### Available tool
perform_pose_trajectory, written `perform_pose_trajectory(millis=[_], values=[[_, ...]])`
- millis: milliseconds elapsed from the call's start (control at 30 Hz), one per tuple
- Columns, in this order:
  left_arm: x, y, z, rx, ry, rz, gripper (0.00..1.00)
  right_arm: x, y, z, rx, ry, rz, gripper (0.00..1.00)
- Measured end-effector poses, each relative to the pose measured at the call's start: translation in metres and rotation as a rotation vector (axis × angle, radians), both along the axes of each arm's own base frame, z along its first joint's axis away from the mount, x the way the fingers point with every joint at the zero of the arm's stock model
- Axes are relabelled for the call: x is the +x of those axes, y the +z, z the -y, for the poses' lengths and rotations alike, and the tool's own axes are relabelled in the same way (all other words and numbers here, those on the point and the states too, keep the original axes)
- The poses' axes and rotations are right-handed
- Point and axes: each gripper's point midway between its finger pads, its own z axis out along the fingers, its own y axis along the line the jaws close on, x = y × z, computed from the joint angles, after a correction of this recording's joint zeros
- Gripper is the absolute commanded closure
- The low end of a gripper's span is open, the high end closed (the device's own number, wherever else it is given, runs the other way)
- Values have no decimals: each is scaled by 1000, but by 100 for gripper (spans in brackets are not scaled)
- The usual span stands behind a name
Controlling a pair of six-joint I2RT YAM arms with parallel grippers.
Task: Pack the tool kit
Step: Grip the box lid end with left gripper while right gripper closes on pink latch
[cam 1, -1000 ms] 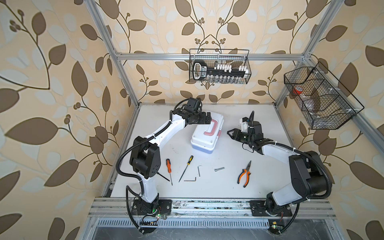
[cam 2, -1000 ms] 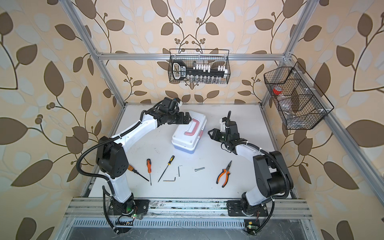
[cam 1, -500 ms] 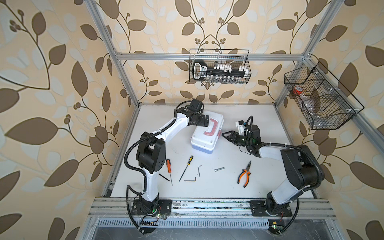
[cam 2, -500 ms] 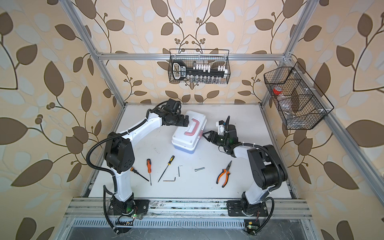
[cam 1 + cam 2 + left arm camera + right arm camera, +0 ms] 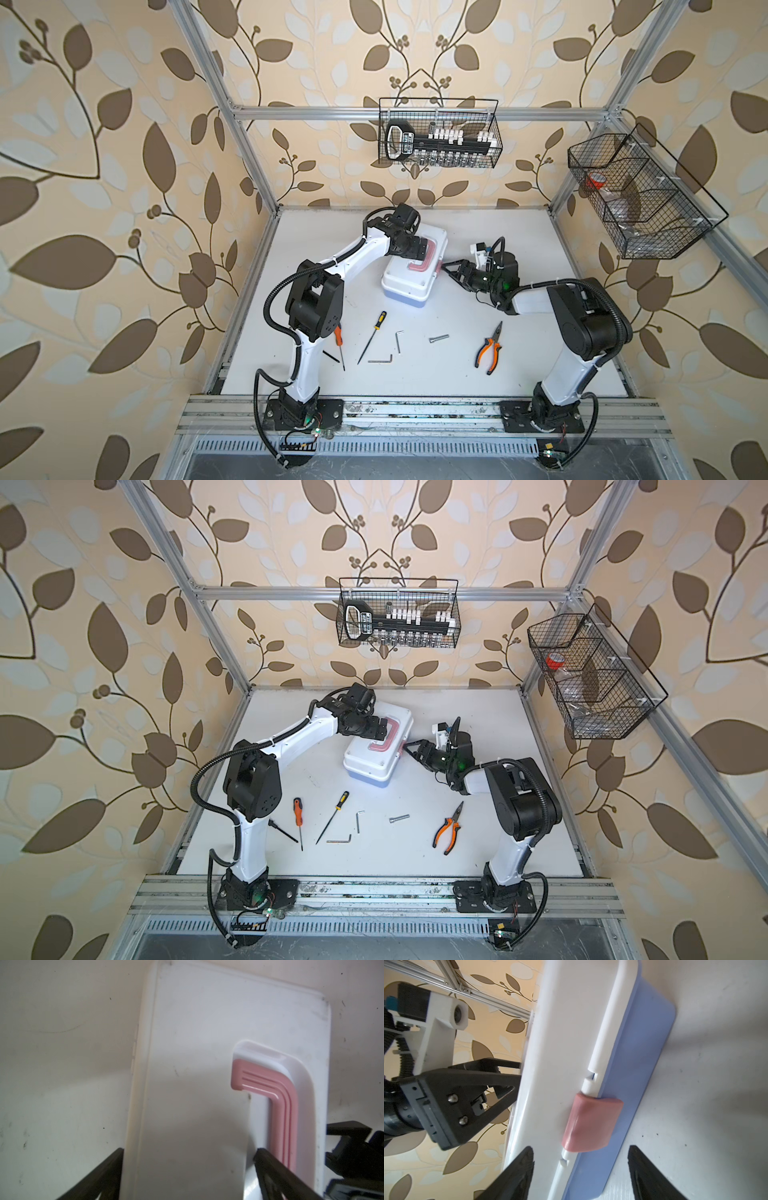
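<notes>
The tool kit [image 5: 409, 278] [image 5: 374, 759] lies closed mid-table, with a white lid, pink handle [image 5: 280, 1093] and blue base. My left gripper [image 5: 419, 249] [image 5: 188, 1152] hovers open over the lid's far end, one finger beyond the lid's long edge, the other beside the handle. My right gripper [image 5: 451, 268] [image 5: 580, 1149] is open at the case's side, its fingers either side of the pink latch [image 5: 591, 1124] and clear of it. Nearer the front lie an orange screwdriver [image 5: 339, 336], a yellow-black screwdriver [image 5: 374, 336], two hex keys [image 5: 399, 340], a bolt [image 5: 438, 338] and orange-black pliers [image 5: 490, 347].
A black wire basket [image 5: 438, 133] with a socket holder hangs on the back wall. Another basket [image 5: 640, 199] hangs on the right wall. Aluminium frame posts stand at the table's corners. A thin black tool [image 5: 331, 356] lies by the left arm's base.
The right gripper has moved in towards the case's latch side and opened wider. The left gripper has come down towards the lid.
</notes>
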Motion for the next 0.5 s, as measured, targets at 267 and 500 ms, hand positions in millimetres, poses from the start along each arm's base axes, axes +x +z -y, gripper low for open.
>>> perform_pose_trajectory(millis=[267,500], values=[[1,2,0,9,-12,12,36,3,4,0,37,-5,6,28],[1,2,0,6,-12,10,43,3,4,3,42,-8,9,28]])
